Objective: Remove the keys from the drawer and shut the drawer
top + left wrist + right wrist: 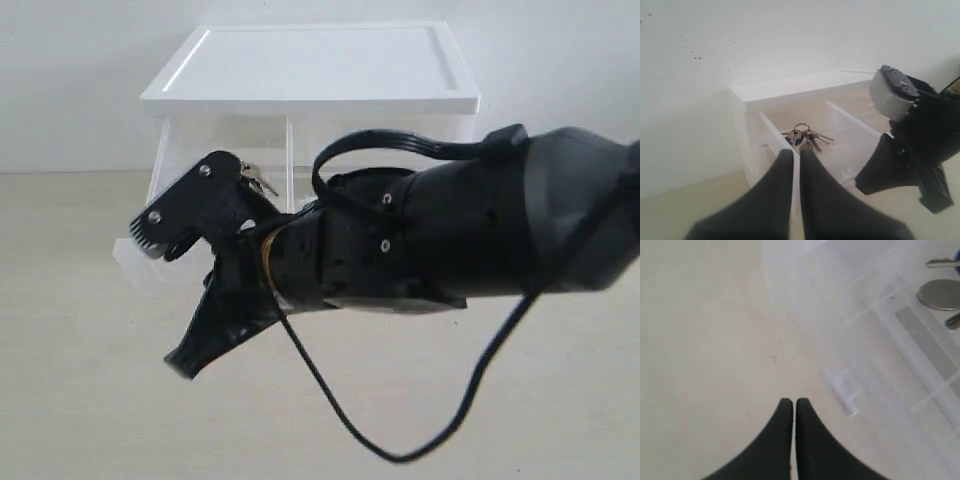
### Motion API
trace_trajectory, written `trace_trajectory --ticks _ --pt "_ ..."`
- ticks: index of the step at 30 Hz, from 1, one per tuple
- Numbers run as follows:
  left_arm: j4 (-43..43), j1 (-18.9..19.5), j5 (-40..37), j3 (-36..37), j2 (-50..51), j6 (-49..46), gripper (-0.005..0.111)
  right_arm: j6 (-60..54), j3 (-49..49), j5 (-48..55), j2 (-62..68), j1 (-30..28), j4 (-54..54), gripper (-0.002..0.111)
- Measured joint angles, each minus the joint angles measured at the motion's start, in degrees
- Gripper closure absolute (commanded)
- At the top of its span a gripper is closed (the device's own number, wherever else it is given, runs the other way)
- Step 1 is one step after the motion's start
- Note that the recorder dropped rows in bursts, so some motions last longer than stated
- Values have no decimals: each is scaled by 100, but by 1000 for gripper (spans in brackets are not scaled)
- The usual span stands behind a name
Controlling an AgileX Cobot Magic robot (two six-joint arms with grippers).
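The drawer (845,145), the unit's upper left one, stands pulled out. The keys (802,136) lie inside on a ring with a blue tag. My left gripper (793,151) is shut and empty, its tips well away from the drawer, off to the side; it does not show in the exterior view. My right gripper (185,362) is shut and empty, pointing down at the table in front of the open drawer (135,255). The right wrist view shows that gripper (793,401) beside the white tab handle (840,385), with the keys (939,294) at the frame's corner.
The white-topped drawer unit (310,70) stands against a white wall. My right arm (450,240) crosses in front of it and hides most of its front. A black cable (330,410) hangs in a loop from that arm above the beige table (90,400).
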State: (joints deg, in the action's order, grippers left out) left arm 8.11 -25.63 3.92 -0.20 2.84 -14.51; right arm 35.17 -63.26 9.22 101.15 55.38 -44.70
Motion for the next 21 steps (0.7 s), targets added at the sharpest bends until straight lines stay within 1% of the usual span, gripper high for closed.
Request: trace_trajectory --ticks 3,7,15,21 --pt "0 0 13 0 0 0 102 67 -242 -366 244 -393 -9 109" --pt "0 0 25 0 0 0 102 42 -694 -597 473 -481 -26 109" --pt "0 0 36 0 0 35 102 -48 -1310 -530 736 -325 -136 109" --pt "0 0 36 0 0 46 102 -82 -1919 -979 898 -267 -393 109"
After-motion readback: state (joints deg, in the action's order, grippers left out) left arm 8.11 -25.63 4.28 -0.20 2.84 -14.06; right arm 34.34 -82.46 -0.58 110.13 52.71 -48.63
